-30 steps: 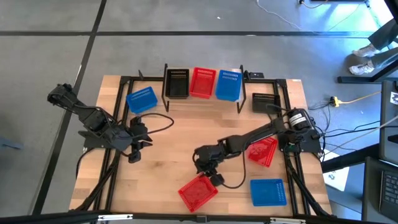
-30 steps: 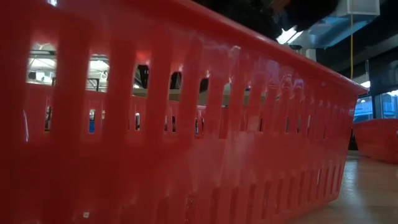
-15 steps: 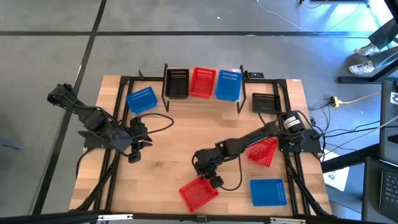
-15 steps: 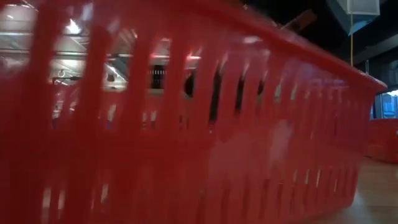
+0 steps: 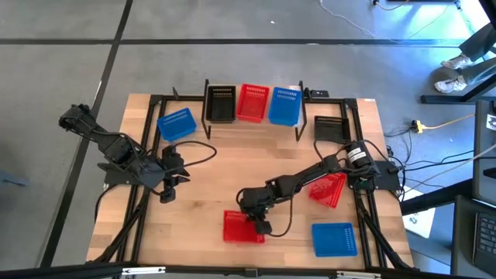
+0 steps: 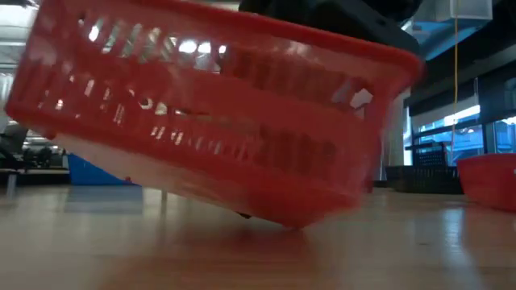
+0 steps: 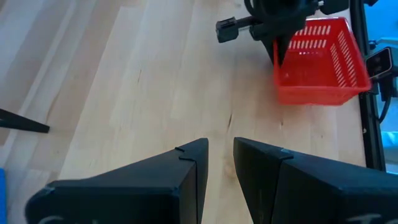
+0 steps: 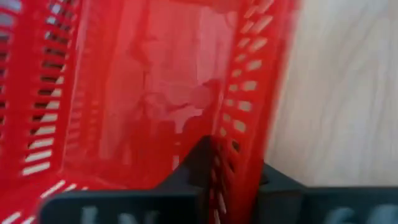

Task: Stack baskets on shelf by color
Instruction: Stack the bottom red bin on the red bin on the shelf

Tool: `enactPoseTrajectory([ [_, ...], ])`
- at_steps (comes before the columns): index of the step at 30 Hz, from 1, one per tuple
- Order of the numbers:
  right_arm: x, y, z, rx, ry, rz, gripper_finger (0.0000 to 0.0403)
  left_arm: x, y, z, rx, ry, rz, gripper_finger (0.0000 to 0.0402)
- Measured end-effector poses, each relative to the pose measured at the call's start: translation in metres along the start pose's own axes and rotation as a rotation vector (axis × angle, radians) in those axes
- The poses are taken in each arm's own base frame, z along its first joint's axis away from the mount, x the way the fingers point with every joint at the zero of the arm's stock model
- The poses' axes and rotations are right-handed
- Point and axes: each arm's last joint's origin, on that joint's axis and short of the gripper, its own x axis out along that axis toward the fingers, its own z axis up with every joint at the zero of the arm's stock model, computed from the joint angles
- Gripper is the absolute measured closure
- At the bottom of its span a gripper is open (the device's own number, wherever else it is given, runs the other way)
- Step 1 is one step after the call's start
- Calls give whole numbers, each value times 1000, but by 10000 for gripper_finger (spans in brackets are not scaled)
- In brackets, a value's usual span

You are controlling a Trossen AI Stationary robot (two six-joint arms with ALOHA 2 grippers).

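Observation:
A red basket (image 5: 240, 228) sits near the table's front edge, with my right gripper (image 5: 256, 222) shut on its wall; the low view shows this basket (image 6: 218, 121) tilted. My left gripper (image 5: 167, 187) hangs over the table's left part, open, nothing between its fingers (image 7: 217, 155). The shelf (image 5: 253, 122) at the far side carries a black basket (image 5: 221, 102), a red one (image 5: 253, 102) and a blue one (image 5: 284, 105), side by side. My right gripper (image 8: 235, 163) pinches the red basket's wall (image 8: 242, 118) at its rim, on the basket's right side: one finger (image 8: 200, 149) inside, the other outside. The fingers slant down from the table's right. The basket is tilted, one lower corner (image 6: 282, 219) at the table, the rest raised.
On the table lie a blue basket (image 5: 177, 124) at the far left, a black one (image 5: 329, 127) at the far right, a red one (image 5: 327, 188) askew at the right and a blue one (image 5: 335, 239) near the front right. Black frame rails run along the table's sides.
My right gripper has sunk and taken hold of the red basket's wall. The basket has turned from lying askew to square with the table's front edge, shifted a little left, and tipped up on one corner.

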Motion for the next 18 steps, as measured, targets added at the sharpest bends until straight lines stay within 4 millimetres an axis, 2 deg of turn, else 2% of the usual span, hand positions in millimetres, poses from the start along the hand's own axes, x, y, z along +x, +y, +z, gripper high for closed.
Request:
enactPoseTrajectory([
  [6,-2,1,9,61,-40,-35,400,0,0,0,0,0,0,333],
  [10,-10,3,28,114,-44,-83,401,0,0,0,0,0,0,333],
  [14,-27,5,47,154,28,-221,401,0,0,0,1,-1,2,333],
  [18,-52,5,67,249,77,-368,402,0,0,0,1,-9,11,333],
])
